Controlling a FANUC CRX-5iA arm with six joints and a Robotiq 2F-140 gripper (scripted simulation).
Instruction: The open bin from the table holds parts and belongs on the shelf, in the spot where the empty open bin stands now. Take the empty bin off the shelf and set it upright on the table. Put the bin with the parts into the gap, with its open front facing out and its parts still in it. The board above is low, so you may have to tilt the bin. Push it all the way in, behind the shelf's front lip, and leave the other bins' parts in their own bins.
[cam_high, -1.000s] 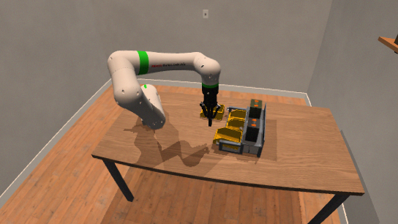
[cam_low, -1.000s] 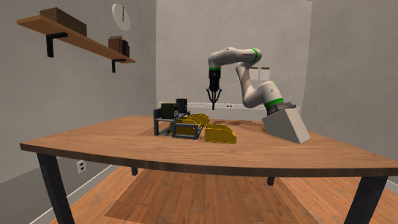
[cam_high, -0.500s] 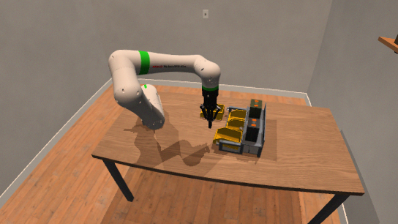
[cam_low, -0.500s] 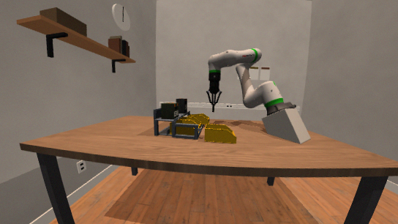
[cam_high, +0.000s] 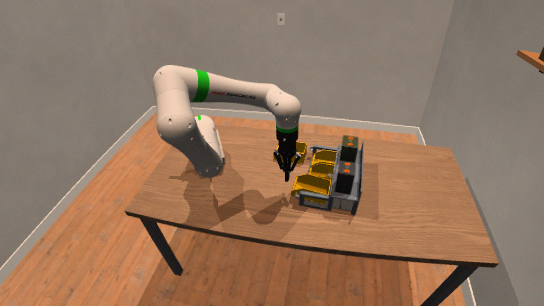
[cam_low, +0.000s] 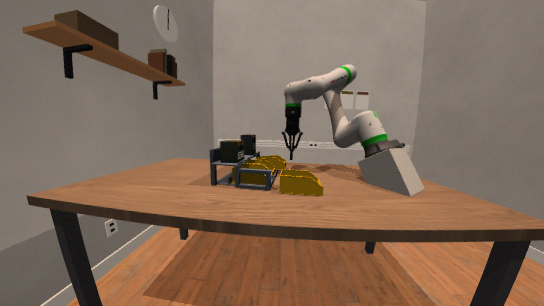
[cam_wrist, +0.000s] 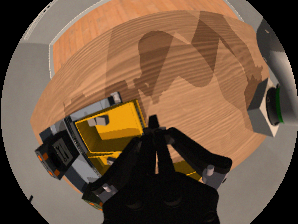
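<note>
A small blue-grey shelf rack (cam_high: 336, 175) stands on the table, with yellow open bins in its lower level. It also shows in the exterior view (cam_low: 239, 170). One yellow bin (cam_low: 300, 183) sits on the table just in front of the rack. It lies behind my gripper. My gripper (cam_high: 287, 175) (cam_low: 291, 153) is shut and empty. It hangs above the table by the bins' open fronts, clear of them. In the wrist view my fingertips (cam_wrist: 157, 141) are just right of a yellow bin (cam_wrist: 109, 129) that holds a small pale part. I cannot tell which bin is the empty one.
Dark boxes (cam_high: 347, 159) stand on the rack's upper board. The robot base (cam_low: 391, 170) stands at the table's left end in the top view. A wall shelf (cam_low: 100, 50) hangs high on the left wall.
</note>
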